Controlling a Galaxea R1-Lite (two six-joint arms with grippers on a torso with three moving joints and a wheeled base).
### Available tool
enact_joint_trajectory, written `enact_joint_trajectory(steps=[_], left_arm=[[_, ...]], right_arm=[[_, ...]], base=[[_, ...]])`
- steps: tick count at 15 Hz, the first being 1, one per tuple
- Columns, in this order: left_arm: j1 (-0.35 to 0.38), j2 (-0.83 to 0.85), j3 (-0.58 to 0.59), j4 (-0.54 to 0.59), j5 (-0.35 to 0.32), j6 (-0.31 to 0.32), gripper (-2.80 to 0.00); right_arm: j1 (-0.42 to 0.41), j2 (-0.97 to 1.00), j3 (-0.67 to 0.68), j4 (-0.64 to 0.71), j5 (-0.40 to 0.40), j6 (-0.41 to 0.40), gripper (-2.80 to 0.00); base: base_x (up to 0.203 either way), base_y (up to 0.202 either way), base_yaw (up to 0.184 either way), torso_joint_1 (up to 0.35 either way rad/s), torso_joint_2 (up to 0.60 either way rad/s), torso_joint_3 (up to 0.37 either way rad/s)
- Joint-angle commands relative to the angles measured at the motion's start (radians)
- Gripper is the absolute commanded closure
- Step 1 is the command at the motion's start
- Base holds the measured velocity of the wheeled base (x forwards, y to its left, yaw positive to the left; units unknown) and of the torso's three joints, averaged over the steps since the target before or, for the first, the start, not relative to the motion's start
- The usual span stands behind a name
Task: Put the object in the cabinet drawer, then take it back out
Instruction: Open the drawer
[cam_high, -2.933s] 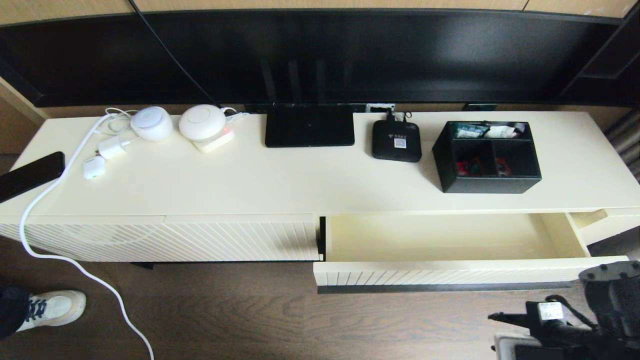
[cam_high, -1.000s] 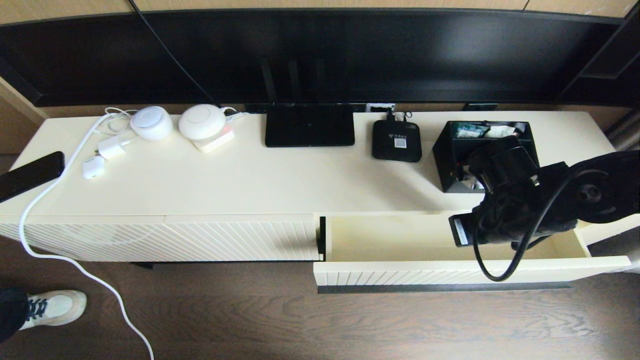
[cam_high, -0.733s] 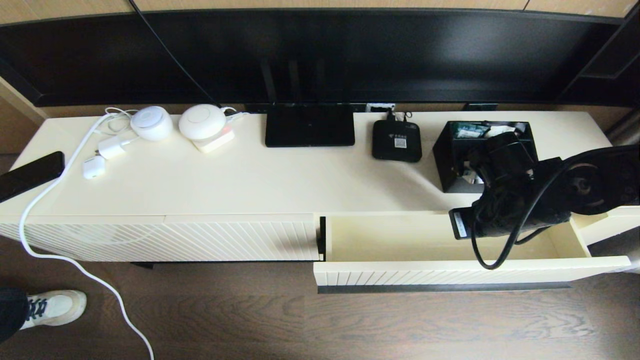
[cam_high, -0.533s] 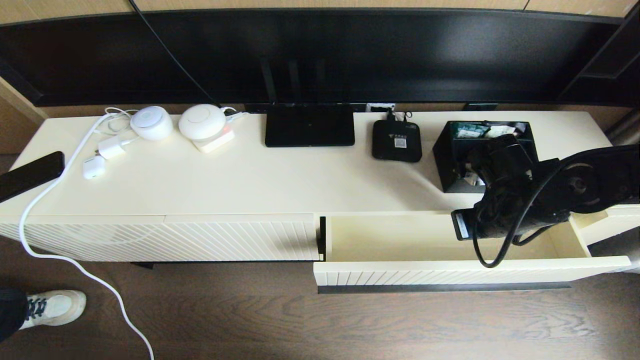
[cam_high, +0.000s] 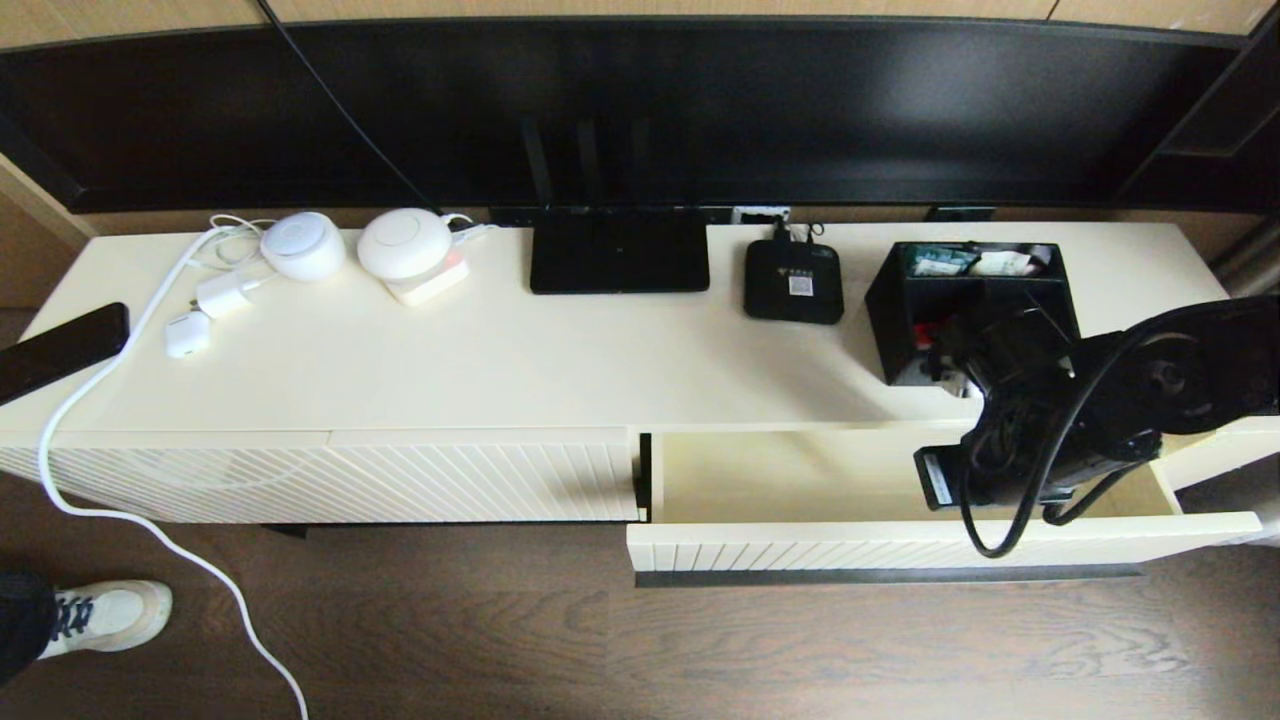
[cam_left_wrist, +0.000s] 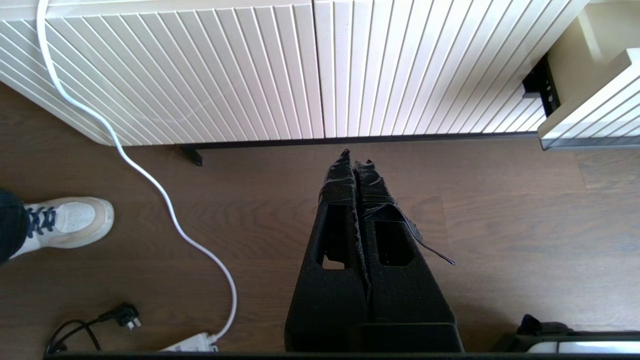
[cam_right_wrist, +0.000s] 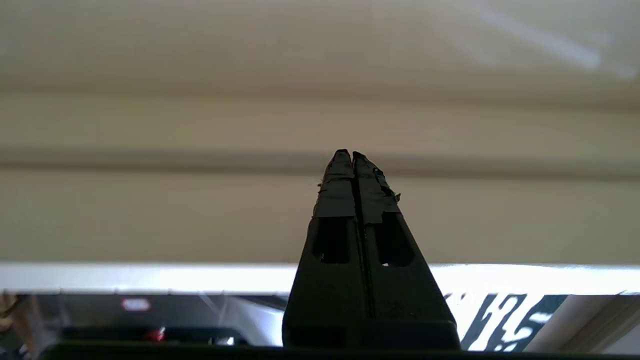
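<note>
Head view shows you, from left to right, the open drawer (cam_high: 860, 480) and the organizer box (cam_high: 905, 310) on the cabinet top above it. Your left gripper (cam_left_wrist: 355, 156) idles near the floor, fingers together. Your right gripper (cam_right_wrist: 352, 156), fingers together, hovers at the open drawer; next, spread them and grasp a wall of the box.

no legible text; labels too small

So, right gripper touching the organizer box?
Cannot tell. In the head view the arm hides the near side of the organizer box; the right wrist view shows the right gripper against a cream surface.
</note>
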Motion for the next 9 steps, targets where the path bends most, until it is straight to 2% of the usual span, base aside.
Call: enact_joint_trajectory(steps=[1, 9], left_arm=[[0.0, 0.001, 0.0, 0.0, 0.0, 0.001, 0.0], [0.0, 0.0, -0.001, -0.001, 0.0, 0.001, 0.0]], right_arm=[[0.007, -0.018, 0.034, 0.003, 0.0, 0.008, 0.0], [0.017, -0.078, 0.197, 0.002, 0.033, 0.01, 0.0]], base=[[0.0, 0.0, 0.0, 0.0, 0.0, 0.0], [0.0, 0.0, 0.0, 0.0, 0.0, 0.0]])
